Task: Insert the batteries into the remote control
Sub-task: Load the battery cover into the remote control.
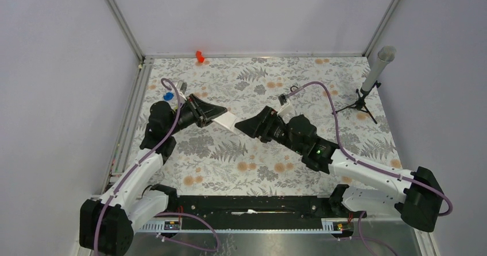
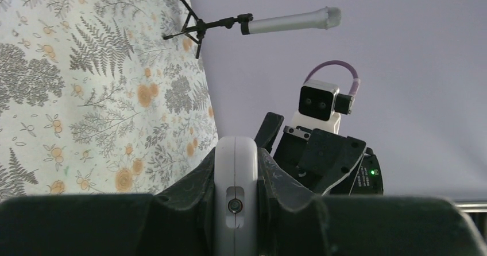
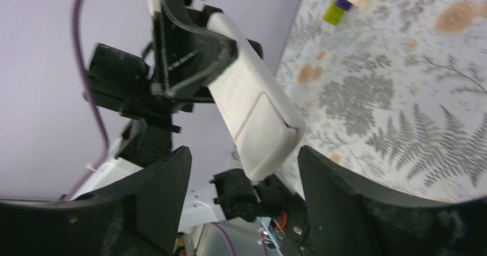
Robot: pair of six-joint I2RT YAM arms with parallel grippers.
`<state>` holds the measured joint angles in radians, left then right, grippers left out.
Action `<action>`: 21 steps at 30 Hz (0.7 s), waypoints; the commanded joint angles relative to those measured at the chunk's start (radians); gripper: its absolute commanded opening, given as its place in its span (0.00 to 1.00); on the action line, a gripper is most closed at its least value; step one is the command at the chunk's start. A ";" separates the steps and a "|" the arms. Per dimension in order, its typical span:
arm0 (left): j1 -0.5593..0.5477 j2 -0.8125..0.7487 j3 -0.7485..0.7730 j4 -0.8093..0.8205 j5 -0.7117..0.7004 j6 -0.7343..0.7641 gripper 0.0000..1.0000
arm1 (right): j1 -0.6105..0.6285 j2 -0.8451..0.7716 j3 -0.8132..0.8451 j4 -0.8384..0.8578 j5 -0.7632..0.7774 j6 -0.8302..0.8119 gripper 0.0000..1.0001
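The right gripper [image 1: 240, 125] is held with jaws wide, just short of the remote control [image 3: 255, 118], which is clamped above the tabletop [image 1: 275, 78] by the left gripper [image 1: 221, 114]. A light, stiff, slippery shell is judged, best gripped across its long edges. Open room is offered beyond; no batteries are seen.

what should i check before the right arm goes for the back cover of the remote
1. left gripper shut on the remote control: ok.
2. right gripper open: ok.
3. Remote's free end between the right fingers, not touching them: ok.
4. Plain back turned toward the right wrist camera, with the seam of the cover in view: ok.
5. Cover off: not ok, it looks closed.
6. Where the batteries are: cannot tell, none clearly in view.
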<state>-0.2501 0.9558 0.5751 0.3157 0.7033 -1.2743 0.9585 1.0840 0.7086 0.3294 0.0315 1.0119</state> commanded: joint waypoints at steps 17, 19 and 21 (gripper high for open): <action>0.018 -0.082 0.047 0.161 0.014 -0.202 0.00 | -0.032 0.041 -0.038 0.226 -0.060 0.106 0.33; 0.020 -0.087 0.048 0.160 0.013 -0.203 0.00 | -0.032 0.040 -0.041 0.224 -0.057 0.106 0.30; 0.020 -0.086 0.052 0.160 0.018 -0.203 0.00 | -0.032 0.043 -0.043 0.223 -0.055 0.102 0.29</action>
<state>-0.2321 0.8989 0.5854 0.3767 0.7006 -1.4239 0.9283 1.1194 0.6781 0.5373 -0.0200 1.1313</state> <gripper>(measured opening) 0.219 0.317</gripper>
